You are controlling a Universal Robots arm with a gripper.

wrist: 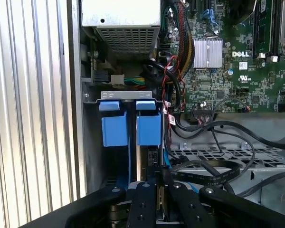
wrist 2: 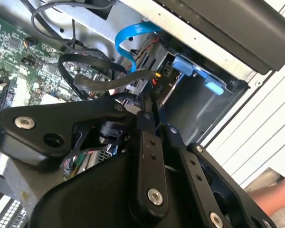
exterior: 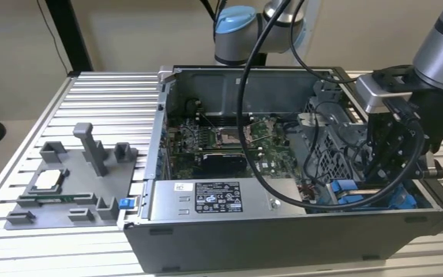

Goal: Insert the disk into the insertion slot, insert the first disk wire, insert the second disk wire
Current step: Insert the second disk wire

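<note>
Gripper (wrist: 160, 183): reached down into the open case (exterior: 283, 231) at its front corner on the exterior view's right; fingers (wrist: 145, 199) drawn close together, pinched on something thin and dark between them, what exactly could not be told.

Slot (wrist: 128, 97): just ahead of the fingertips in the first wrist view; grey metal bay with two blue tabs (wrist: 115, 124) side by side, set against the case wall.

Disk: judged already seated in the slot, since blue carrier parts (exterior: 345, 190) sat inside the bay below the arm in the exterior view; its label and body could not be made out.

Wires: blue flat cable (wrist 2: 128, 40) looped above the bay in the second wrist view; black cables (wrist: 213, 171) draped beside the gripper; whether either was plugged in could not be told.

Progress: first step judged done; work judged at a wire step, wire insertion not confirmed.

Surroundings: motherboard (exterior: 221, 138) in the case middle; power supply (exterior: 221, 199) along the front wall; grey fixture (exterior: 75, 184) well apart on the tabletop, exterior view's left.
</note>
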